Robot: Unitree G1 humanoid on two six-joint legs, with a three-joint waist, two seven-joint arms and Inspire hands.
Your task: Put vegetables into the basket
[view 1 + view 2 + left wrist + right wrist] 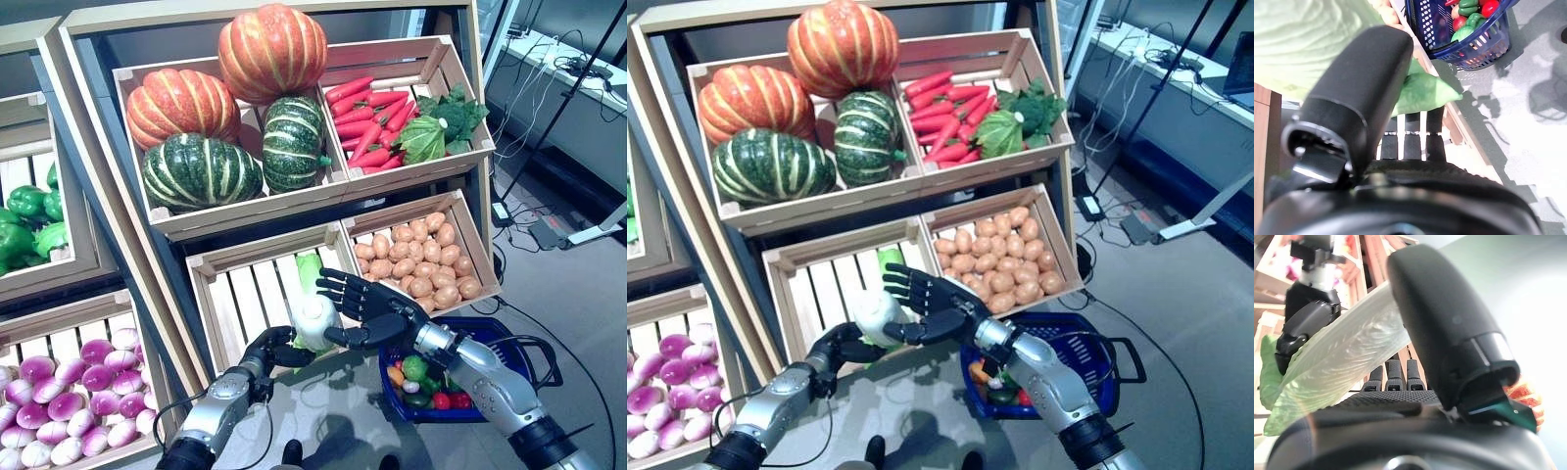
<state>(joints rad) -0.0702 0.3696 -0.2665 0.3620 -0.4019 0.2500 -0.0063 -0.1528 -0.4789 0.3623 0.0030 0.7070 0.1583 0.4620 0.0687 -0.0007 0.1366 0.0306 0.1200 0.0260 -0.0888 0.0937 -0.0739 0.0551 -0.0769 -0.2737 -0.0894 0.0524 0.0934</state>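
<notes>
From the head views, crates of pumpkins (206, 117), carrots (367, 117) and potatoes (421, 259) stand behind the hands, and a blue basket (514, 338) holding small vegetables sits on the floor under the right arm. A pale green-and-white cabbage (313, 308) is held before the slatted crate (245, 294), above and left of the basket. In the wrist views, the left hand (1361, 93) is curled round the cabbage's leafy end, while the right hand (1444, 328) lies against its side with fingers spread.

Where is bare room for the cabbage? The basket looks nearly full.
The blue basket is piled at its near-left end; its far-right part looks free. The slatted crate left of the potatoes is bare. Both hands meet at the napa cabbage.
</notes>
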